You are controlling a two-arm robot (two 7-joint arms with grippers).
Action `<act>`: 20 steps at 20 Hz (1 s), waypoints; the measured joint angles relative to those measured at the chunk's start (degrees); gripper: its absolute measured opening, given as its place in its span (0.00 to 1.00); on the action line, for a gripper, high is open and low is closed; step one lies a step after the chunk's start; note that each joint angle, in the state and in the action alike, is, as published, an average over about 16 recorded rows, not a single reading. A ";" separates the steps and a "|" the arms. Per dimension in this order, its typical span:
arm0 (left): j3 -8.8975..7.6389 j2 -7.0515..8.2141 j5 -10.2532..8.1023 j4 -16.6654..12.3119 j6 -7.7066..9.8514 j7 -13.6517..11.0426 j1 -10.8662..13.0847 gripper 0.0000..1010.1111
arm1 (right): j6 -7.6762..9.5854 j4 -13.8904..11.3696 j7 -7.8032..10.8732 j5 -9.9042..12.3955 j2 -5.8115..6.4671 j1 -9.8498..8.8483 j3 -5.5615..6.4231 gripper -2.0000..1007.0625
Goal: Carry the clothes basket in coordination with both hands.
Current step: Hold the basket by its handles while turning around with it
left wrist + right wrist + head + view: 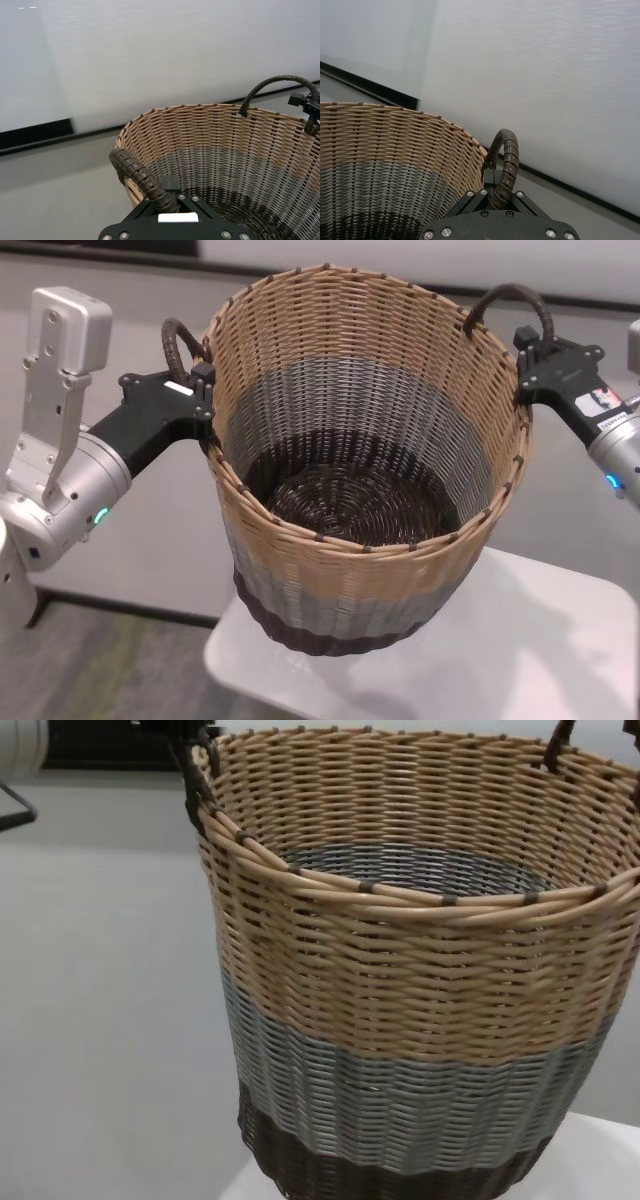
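Left gripper (200, 390) clamps one dark loop handle (180, 345) while the right gripper (530, 365) clamps the opposite handle (510, 300), both holding the empty clothes basket (365, 540) above a white table (520, 660).

Looks like a bare lab or test room, not anybody's house. Big plain white wall (150, 55) fills the background from about 10 to 2 o'clock, with a black strip (37, 134) running along the bottom of it. The wall below that is flat grey, and at 7 o'clock it meets a darker carpet-like floor (110, 665). The only furniture is a plain white worktop (520, 650) with rounded corners down at 5 o'clock. Pretty sterile setup overall.
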 joint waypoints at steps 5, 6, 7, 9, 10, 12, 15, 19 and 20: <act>-0.01 0.00 -0.03 0.01 0.00 0.00 0.00 0.00 | 0.01 -0.01 0.00 0.00 0.00 0.00 0.00 0.01; -0.01 0.00 -0.03 0.01 0.00 0.00 0.00 0.00 | 0.01 -0.01 0.00 0.00 0.00 0.00 0.00 0.01; -0.01 0.00 -0.04 0.01 0.00 0.00 0.00 0.00 | 0.01 -0.01 0.00 0.00 0.00 0.00 0.00 0.01; -0.01 0.00 -0.04 0.01 0.00 0.00 0.00 0.00 | 0.01 -0.01 0.00 0.00 0.00 0.00 0.00 0.01; -0.01 0.00 -0.05 0.01 0.00 0.00 0.00 0.00 | 0.01 -0.01 0.00 0.00 0.00 0.00 0.00 0.01; -0.01 0.00 -0.05 0.01 0.00 0.00 0.00 0.00 | 0.01 -0.01 0.00 0.00 0.00 0.00 0.00 0.01; -0.01 0.00 -0.06 0.01 0.00 0.00 0.00 0.00 | 0.00 -0.01 0.00 0.00 0.00 0.00 0.00 0.01; -0.01 -0.01 -0.06 0.01 0.00 0.00 0.00 0.00 | 0.00 -0.01 0.00 0.00 0.00 0.00 0.00 0.01; -0.01 -0.01 -0.06 0.01 0.00 0.00 0.00 0.00 | 0.00 -0.01 0.00 0.00 0.00 0.00 0.00 0.01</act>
